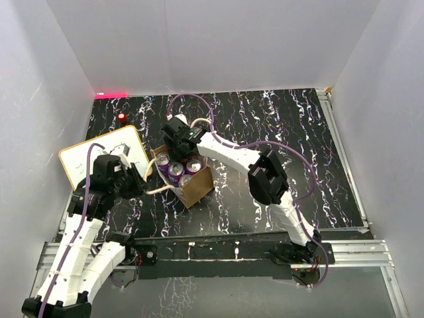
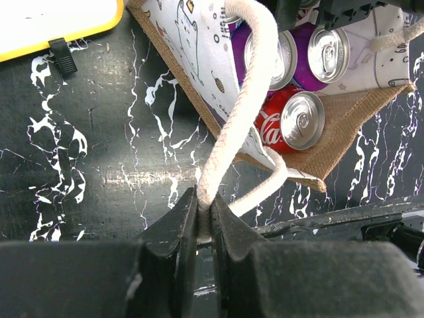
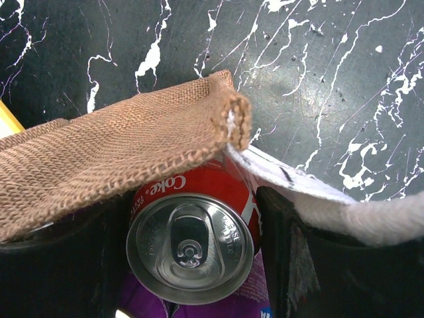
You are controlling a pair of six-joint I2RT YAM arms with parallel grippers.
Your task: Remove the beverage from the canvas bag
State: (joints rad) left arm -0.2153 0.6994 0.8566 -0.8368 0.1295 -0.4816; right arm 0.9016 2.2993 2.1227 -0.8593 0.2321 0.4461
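The tan canvas bag stands open left of the table's middle, with several cans inside. It also shows in the left wrist view and the right wrist view. My left gripper is shut on one cream rope handle, just left of the bag. My right gripper reaches into the bag's far corner. Its fingers press both sides of a red Coke can. Purple cans and another red Coke can stand beside it.
An orange-rimmed whiteboard lies left of the bag, with a black clip on its edge. A small red object sits at the back left. White walls enclose the dark marbled table.
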